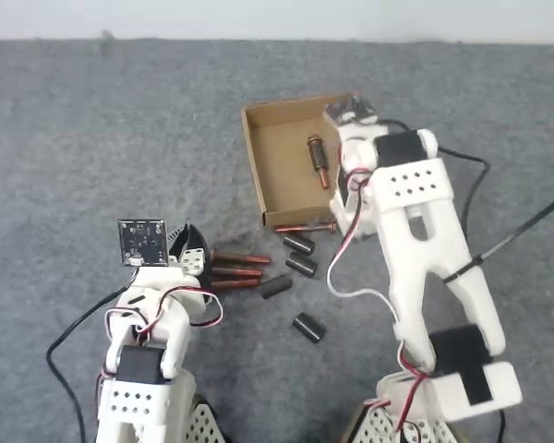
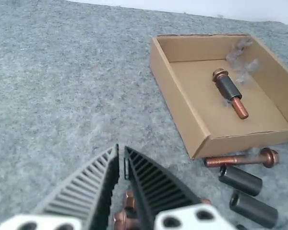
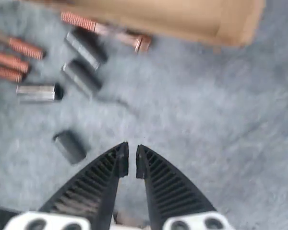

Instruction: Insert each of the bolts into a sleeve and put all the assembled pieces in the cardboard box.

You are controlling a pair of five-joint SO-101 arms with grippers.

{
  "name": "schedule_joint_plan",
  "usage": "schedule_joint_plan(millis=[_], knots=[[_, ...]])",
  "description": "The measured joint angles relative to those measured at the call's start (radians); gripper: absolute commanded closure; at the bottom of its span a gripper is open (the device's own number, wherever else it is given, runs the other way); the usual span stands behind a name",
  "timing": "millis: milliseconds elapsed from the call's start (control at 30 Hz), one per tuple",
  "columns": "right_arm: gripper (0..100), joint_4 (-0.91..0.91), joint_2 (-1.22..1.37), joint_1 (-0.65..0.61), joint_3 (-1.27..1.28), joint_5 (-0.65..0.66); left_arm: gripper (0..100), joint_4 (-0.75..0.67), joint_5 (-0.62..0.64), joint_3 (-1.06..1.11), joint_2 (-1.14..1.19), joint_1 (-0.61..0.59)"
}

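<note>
The cardboard box [image 1: 282, 148] sits on the grey surface [image 1: 92, 138] toward its far edge. Inside lies one assembled piece [image 1: 318, 161], a copper bolt through a dark sleeve, near the middle of the box. A loose bolt [image 1: 305, 227] lies on the surface along the box's near wall, just outside it.

Four sleeves lie empty between the box and the near edge. A sleeve [image 1: 298, 244] is just beside the loose bolt and a second sleeve [image 1: 301, 265] lies next to it. A third sleeve [image 1: 275, 286] lies off the tips of the three bolts [image 1: 238, 270], and a fourth sleeve [image 1: 308, 327] sits apart, closer to the near edge.

The three bolts lie side by side, their heads under the left gripper [image 2: 121, 155]. Its jaws are drawn nearly together with only a slim gap. The bolt heads show low between them, but whether one is pinched I cannot tell.

The right gripper [image 3: 132, 158] hangs over bare surface near the box's near right corner. Its jaws are all but closed and there is nothing between them.
</note>
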Motion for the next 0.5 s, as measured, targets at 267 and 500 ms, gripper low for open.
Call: schedule_joint_plan(millis=[267,500], knots=[[99.2,-0.115,-0.227,-0.172,0.391,0.0,99,0.0,0.0,0.0,0.0,0.0],[99.2,-0.272,-0.325,-0.273,0.618,0.0,99,0.0,0.0,0.0,0.0,0.0]])
